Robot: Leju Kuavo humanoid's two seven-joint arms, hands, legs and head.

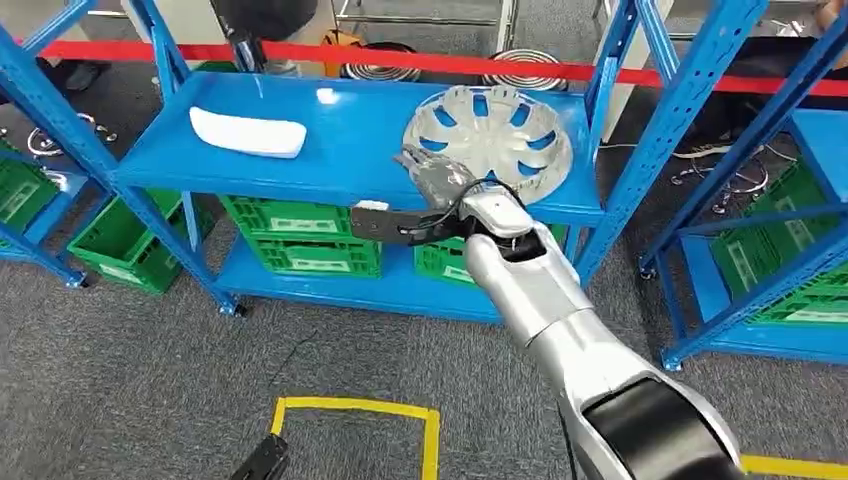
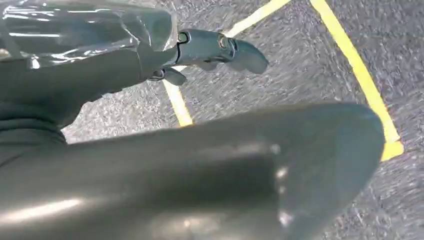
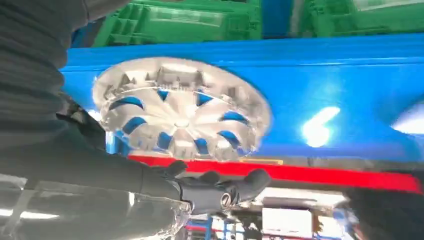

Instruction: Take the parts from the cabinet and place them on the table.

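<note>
A silver hubcap (image 1: 490,130) lies flat on the right side of the blue cabinet shelf (image 1: 340,160). A white oblong part (image 1: 247,132) lies on the shelf's left side. My right hand (image 1: 433,173) reaches over the shelf's front edge, just at the hubcap's near left rim, fingers spread and holding nothing. In the right wrist view the hubcap (image 3: 182,107) sits just beyond the dark fingertips (image 3: 250,181), with a small gap between them. My left hand (image 2: 210,47) hangs low over the floor (image 2: 310,85), fingers stretched out and holding nothing; it also appears at the head view's bottom edge (image 1: 262,460).
Blue uprights (image 1: 620,60) frame the shelf. Green crates (image 1: 300,235) fill the lower shelf. Another blue rack (image 1: 790,250) stands to the right. Red barrier tape (image 1: 420,60) runs behind. A yellow tape square (image 1: 355,410) marks the grey floor near my feet.
</note>
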